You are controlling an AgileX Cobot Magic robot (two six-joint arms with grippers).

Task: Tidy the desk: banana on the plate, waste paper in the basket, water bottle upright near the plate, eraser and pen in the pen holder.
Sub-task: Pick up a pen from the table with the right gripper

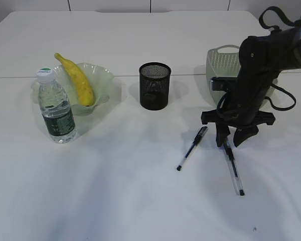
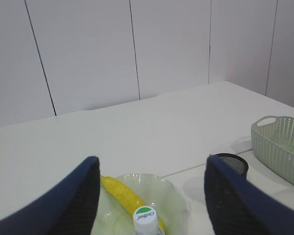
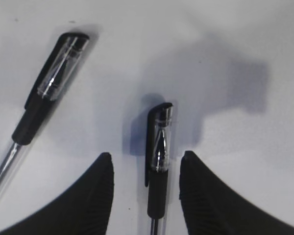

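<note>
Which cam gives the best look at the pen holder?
Exterior view: the black mesh pen holder stands whole and unobstructed at mid-table, between the plate and basket. The left wrist view catches only its rim, partly behind one of the fingers. The right wrist view misses it.

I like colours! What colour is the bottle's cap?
White, on the water bottle; exterior view shows it best.

A capped pen (image 3: 159, 161) is seen lying on the white surface (image 3: 245, 44) between the two dark fingers (image 3: 90, 196) of the right claw (image 3: 146, 188), the jaws standing apart on either side without touching it. A second capped pen (image 3: 46, 95) is seen to the claw's upper left, slanted
</note>
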